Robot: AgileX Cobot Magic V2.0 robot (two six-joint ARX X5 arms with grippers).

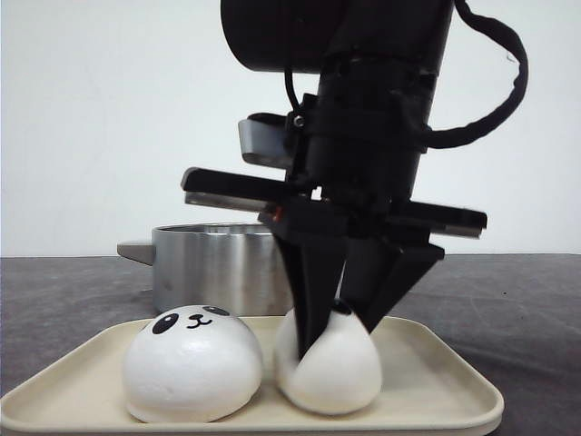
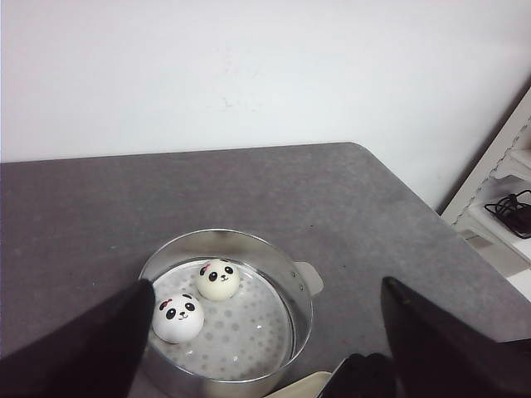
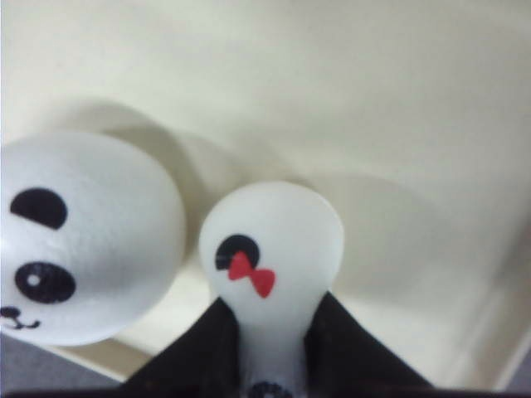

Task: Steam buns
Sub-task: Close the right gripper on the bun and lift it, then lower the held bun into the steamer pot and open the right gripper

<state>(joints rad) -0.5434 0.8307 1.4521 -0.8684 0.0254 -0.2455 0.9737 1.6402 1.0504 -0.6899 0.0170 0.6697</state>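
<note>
A shallow cream tray [image 1: 436, 381] with rounded corners is set at the near edge of the grey, matte worktop [image 1: 517, 300]. Two smooth white panda buns are seen on it: one dome-shaped bun [image 1: 192, 363] with black eye patches and a smile lies free, and just beside it a second bun [image 1: 331, 363] is pinched into a pear shape by the black fingers of the right gripper [image 1: 338, 313], which is closed tightly on it; a red bow mark is visible on this bun in the right wrist view. Behind the tray stands a round, shiny metal steamer pot [image 1: 213, 263] with a perforated floor, in which two more panda buns [image 2: 178, 317] [image 2: 218, 279] are resting apart. The left gripper [image 2: 265, 348] is spread wide and holds nothing.
</note>
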